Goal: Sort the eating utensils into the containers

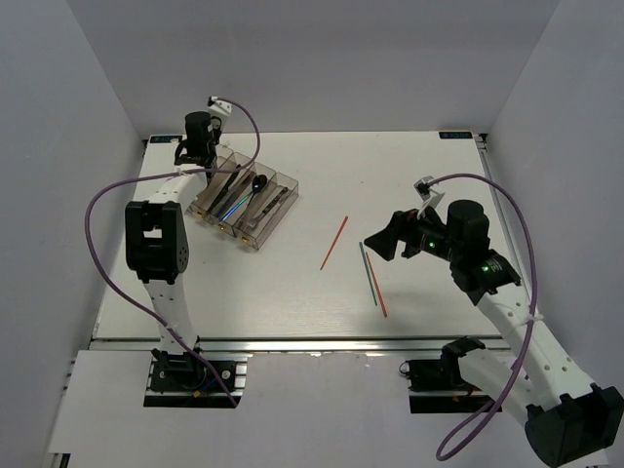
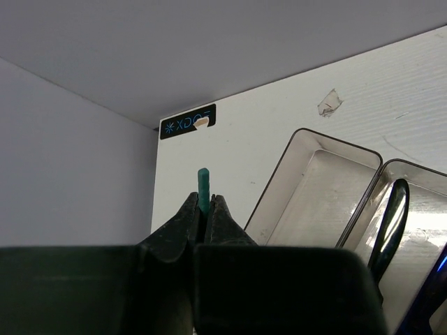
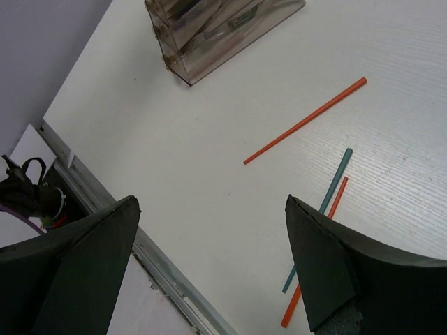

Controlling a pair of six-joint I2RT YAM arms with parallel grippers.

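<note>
The smoky-brown tray (image 1: 284, 185) lies at the far left and holds a dark spoon (image 1: 258, 183), a blue knife (image 1: 231, 206) and other dark cutlery. My left gripper (image 1: 200, 159) hovers over the tray's far left end. In the left wrist view it (image 2: 204, 199) is shut on a green chopstick (image 2: 203, 183), next to an empty compartment (image 2: 314, 188). My right gripper (image 1: 385, 240) is open and empty above the table. Below it lie one orange chopstick (image 3: 305, 121), a green chopstick (image 3: 325, 209) and a second orange chopstick (image 3: 318, 265).
White walls enclose the table on the left, back and right. The left wall and the table's back left corner with a black label (image 2: 187, 123) are close to the left gripper. The table's near edge rail (image 3: 160, 269) shows under the right gripper.
</note>
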